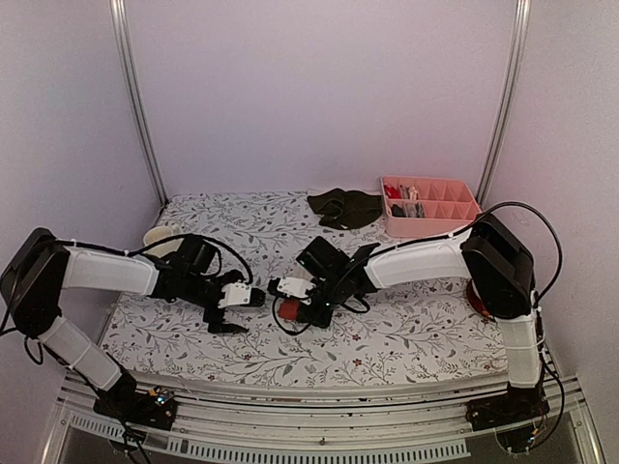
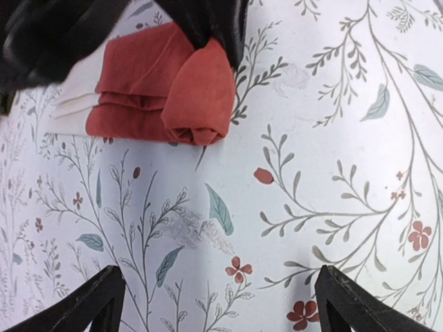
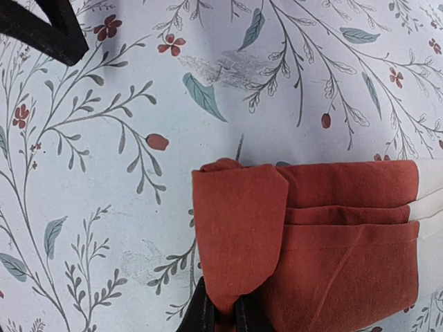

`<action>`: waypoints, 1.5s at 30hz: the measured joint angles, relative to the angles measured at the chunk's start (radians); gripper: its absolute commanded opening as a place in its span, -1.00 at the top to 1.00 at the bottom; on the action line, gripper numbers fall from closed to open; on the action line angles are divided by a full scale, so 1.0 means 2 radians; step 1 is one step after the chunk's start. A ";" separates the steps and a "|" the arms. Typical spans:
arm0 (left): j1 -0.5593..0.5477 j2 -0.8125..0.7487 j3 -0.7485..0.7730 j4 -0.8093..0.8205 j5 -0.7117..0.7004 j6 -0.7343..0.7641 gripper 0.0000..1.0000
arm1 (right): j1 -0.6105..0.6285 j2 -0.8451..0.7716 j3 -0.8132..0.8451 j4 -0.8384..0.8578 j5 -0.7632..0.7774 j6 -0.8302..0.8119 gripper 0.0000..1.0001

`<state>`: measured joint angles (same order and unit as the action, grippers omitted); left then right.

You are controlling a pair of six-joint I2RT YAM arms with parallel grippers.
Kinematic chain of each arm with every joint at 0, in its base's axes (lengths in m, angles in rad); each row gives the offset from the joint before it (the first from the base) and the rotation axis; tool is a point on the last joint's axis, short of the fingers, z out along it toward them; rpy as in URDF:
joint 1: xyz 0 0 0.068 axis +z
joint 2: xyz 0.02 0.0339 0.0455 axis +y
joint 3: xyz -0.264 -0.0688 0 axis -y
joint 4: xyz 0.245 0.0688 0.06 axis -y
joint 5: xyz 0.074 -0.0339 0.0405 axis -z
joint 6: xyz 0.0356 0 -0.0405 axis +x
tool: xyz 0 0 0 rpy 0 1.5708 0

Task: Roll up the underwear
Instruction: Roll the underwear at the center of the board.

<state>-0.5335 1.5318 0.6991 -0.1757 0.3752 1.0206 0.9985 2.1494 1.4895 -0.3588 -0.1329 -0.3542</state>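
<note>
The rust-red underwear (image 1: 287, 313) lies folded into a strip on the flowered cloth between my grippers. Its white waistband (image 3: 429, 207) is at one end. The other end is turned over into a first roll (image 3: 239, 221), also seen in the left wrist view (image 2: 199, 97). My right gripper (image 3: 225, 317) is shut on the tip of that turned end, and it shows in the top view (image 1: 293, 305). My left gripper (image 2: 218, 311) is open and empty, low over bare cloth a little short of the garment, with its black fingers (image 2: 90, 304) wide apart; it also shows in the top view (image 1: 242, 311). Dark olive-black underwear (image 1: 345, 207) lies crumpled at the back.
A pink divided tray (image 1: 455, 215) with small items stands at the back right, next to the dark garment. A whitish mug (image 1: 160, 237) sits at the left edge behind my left arm. Something red (image 1: 476, 296) shows beside my right arm's elbow.
</note>
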 measured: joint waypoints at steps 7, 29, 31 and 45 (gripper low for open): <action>-0.087 -0.049 -0.080 0.129 -0.032 0.028 -0.75 | -0.024 0.024 0.039 -0.039 -0.088 0.030 0.94; -0.216 0.102 -0.066 0.358 -0.240 0.040 0.06 | -0.041 0.045 0.061 -0.072 -0.189 0.052 0.94; -0.218 0.108 -0.068 0.371 -0.251 0.045 0.21 | -0.041 0.045 0.061 -0.072 -0.189 0.052 0.94; -0.226 0.120 -0.066 0.367 -0.273 0.035 1.00 | -0.041 0.045 0.061 -0.074 -0.186 0.050 0.12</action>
<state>-0.9848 1.7718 0.5674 0.5575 -0.1703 1.0912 0.9157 2.2398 1.6119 -0.5064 -0.5056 -0.2535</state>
